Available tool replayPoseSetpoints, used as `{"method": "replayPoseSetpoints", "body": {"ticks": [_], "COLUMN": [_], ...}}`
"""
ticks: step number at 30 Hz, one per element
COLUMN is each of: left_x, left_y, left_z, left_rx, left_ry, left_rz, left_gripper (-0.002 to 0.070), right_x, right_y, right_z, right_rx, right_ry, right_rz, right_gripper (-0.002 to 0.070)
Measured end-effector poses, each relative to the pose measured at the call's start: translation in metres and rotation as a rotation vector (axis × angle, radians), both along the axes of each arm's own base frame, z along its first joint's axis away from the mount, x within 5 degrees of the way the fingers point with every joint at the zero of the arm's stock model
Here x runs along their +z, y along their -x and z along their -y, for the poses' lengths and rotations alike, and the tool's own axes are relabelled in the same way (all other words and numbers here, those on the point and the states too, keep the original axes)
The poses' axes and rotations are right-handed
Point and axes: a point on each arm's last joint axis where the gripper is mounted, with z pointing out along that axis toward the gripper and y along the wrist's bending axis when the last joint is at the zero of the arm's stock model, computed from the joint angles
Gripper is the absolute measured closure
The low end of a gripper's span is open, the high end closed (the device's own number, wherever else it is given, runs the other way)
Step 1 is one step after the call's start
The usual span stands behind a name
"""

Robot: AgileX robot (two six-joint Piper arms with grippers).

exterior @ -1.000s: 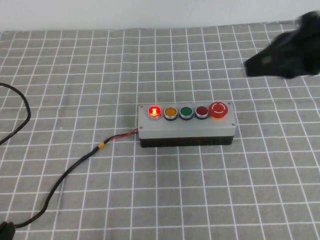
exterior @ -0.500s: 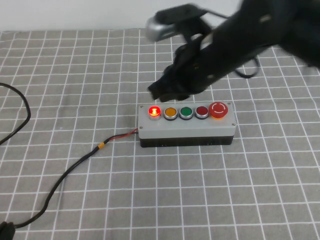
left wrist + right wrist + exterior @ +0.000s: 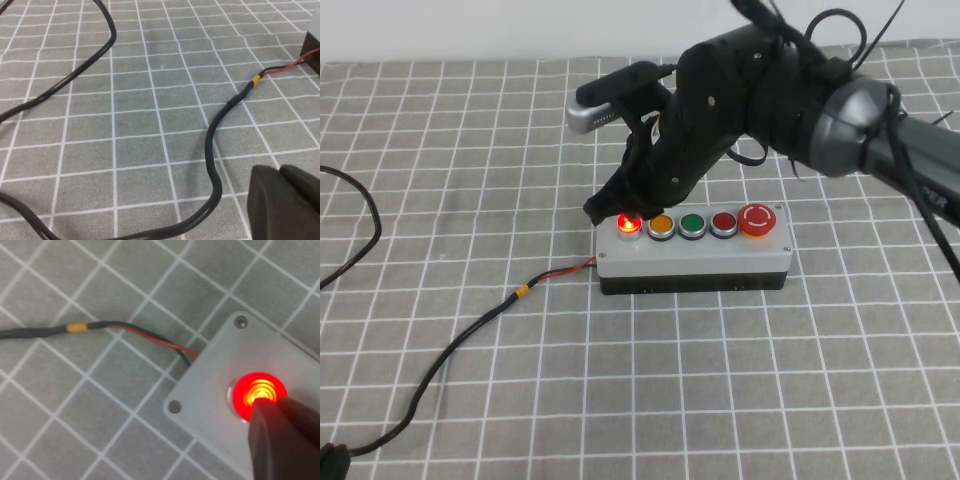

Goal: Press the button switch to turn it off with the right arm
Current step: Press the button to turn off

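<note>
The button switch (image 3: 629,224) glows bright red at the left end of the grey box (image 3: 690,258), which carries a row of five buttons. My right arm reaches in from the right. Its black gripper (image 3: 612,208) is shut, and its tip rests at the switch's far edge. In the right wrist view the shut fingertips (image 3: 265,407) touch the lit switch (image 3: 250,390) on the box (image 3: 210,385). My left gripper (image 3: 282,172) is shut and empty, low over the cloth beside a black cable. Its tip just shows at the bottom left corner of the high view.
Orange (image 3: 661,225), green (image 3: 693,224), dark red (image 3: 724,223) and large mushroom (image 3: 758,219) buttons follow in the row. A black cable (image 3: 450,350) with an orange band (image 3: 521,292) runs from the box's left end to the front left over grey checked cloth (image 3: 770,380).
My right arm swept in from the far right and came down over the box's left end, so its tip now meets the lit switch. The switch is still lit.
</note>
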Motion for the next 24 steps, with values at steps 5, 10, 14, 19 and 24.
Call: {"method": "replayPoseSetpoints", "body": {"ticks": [5,10,14,19,24], "left_x": [0.0,0.0,0.0,0.0,0.0], "left_y": [0.0,0.0,0.0,0.0,0.0], "left_z": [0.0,0.0,0.0,0.0,0.0], "left_rx": [0.0,0.0,0.0,0.0,0.0], "left_ry": [0.0,0.0,0.0,0.0,0.0], "left_rz": [0.0,0.0,0.0,0.0,0.0], "left_gripper": [0.0678,0.0678,0.0678,0.0678,0.0678], "right_x": [-0.007,-0.006,-0.007,-0.021,-0.026], "right_y": [-0.003,-0.006,-0.007,-0.011,-0.014], "right_z": [0.0,-0.002,-0.003,-0.006,-0.008], "right_rx": [-0.005,-0.006,-0.007,-0.006,-0.009], "right_ry": [0.026,0.01,0.004,0.022,0.025], "right_rz": [0.003,0.028,0.039,0.016,0.009], "right_gripper": [0.0692,0.0692,0.0692,0.0692,0.0692]}}
